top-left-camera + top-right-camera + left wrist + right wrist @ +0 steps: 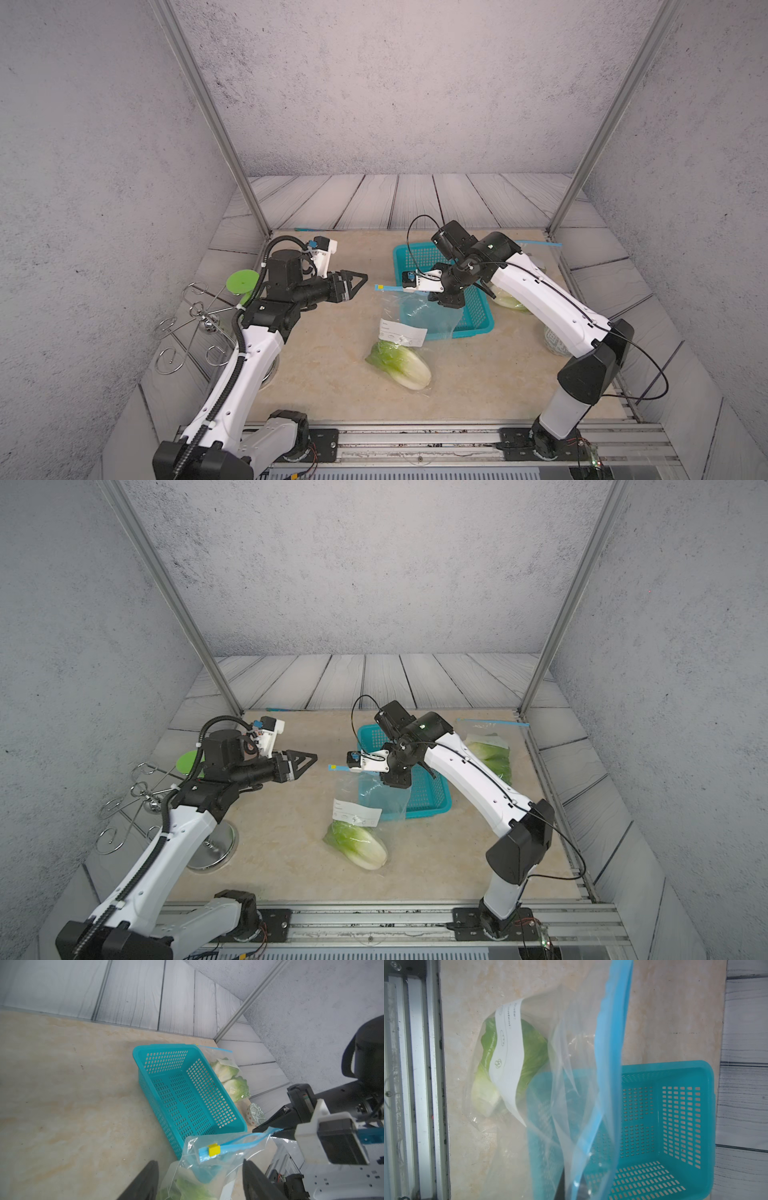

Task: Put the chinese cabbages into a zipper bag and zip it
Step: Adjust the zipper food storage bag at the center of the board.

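Currently cabbage sits low in bag beside basket, below right gripper pinching its zip strip. Left gripper gapes, empty. Label print is unreadable.

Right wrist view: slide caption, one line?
One cabbage inside a zipper bag held up by its zip strip, teal basket behind.

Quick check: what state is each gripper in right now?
Left gripper: open, holding nothing.
Right gripper: shut on the zipper bag, at its top edge.

Zipper bag with yellow slider near teal basket
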`<state>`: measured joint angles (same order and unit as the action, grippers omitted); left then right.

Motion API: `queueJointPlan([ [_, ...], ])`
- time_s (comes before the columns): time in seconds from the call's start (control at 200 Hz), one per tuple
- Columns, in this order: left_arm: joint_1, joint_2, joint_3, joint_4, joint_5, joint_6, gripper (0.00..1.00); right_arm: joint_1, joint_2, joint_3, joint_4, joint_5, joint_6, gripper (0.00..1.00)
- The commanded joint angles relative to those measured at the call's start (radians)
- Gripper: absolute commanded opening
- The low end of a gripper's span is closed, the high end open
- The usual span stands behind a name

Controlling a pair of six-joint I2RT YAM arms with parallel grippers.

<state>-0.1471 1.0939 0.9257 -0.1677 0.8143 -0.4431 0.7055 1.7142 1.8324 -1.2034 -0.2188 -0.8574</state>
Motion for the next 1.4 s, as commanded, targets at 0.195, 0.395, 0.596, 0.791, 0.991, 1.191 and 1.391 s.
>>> queueJointPlan([
  [0.195, 0.006, 0.015, -0.245, 0.568, 0.180, -0.157, 0.57, -0.033, -0.126, -0.102, 0.123, -0.109, -0.034, 0.00],
  [0.395, -0.014, 0.099, -0.266, 0.721, 0.228, -0.257, 0.54, -0.036, -0.127, -0.097, 0.130, -0.149, -0.039, 0.00],
  [0.596, -0.062, 0.119, -0.315, 0.888, 0.281, -0.360, 0.45, -0.047, -0.140, -0.108, 0.139, -0.201, -0.038, 0.00],
  [0.791, -0.062, 0.071, -0.327, 0.836, 0.327, -0.332, 0.25, -0.067, -0.148, -0.121, 0.145, -0.215, -0.040, 0.00],
  [0.991, 0.002, 0.011, -0.281, 0.690, 0.348, -0.255, 0.44, -0.080, -0.159, -0.126, 0.140, -0.244, -0.042, 0.00],
  [1.191, -0.038, 0.144, -0.318, 0.991, 0.358, -0.436, 0.53, -0.085, -0.160, -0.139, 0.149, -0.260, -0.046, 0.00],
  [1.391, -0.091, 0.129, -0.295, 0.780, 0.377, -0.243, 0.48, -0.092, -0.156, -0.142, 0.153, -0.294, -0.047, 0.00],
])
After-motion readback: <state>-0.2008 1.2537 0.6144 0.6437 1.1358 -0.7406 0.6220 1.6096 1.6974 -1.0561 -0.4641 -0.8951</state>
